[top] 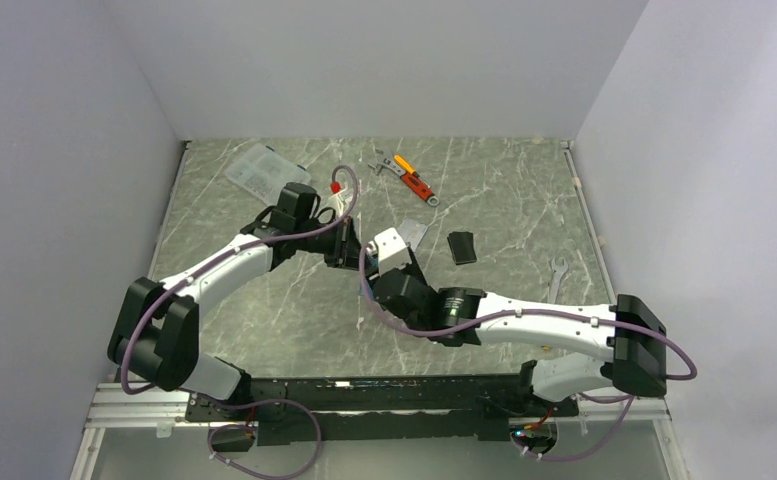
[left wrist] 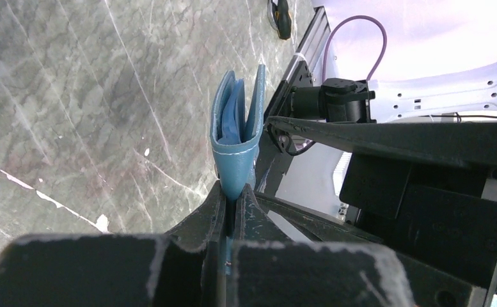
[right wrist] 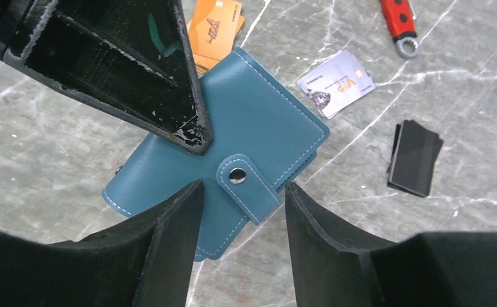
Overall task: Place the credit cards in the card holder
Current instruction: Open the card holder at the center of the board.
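Left tool (left wrist: 233,193) pinches the snapped-shut teal card holder (right wrist: 252,121); right tool (right wrist: 244,187), jaws parted, straddles its strap (right wrist: 251,190), which likely needs unfastening next.

Teal card holder (right wrist: 265,109) with pale stitching and a silver snap; orange cards (right wrist: 217,25); silver-grey printed card (right wrist: 335,83); grey table (right wrist: 41,128) veined white.

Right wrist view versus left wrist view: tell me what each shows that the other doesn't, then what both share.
Only the right wrist: the card holder face-on with its snap strap, the orange cards, a silver card and a black stack. Only the left wrist: the holder edge-on, its light-blue pockets showing, pinched in the left gripper. Both: the holder and the marble table.
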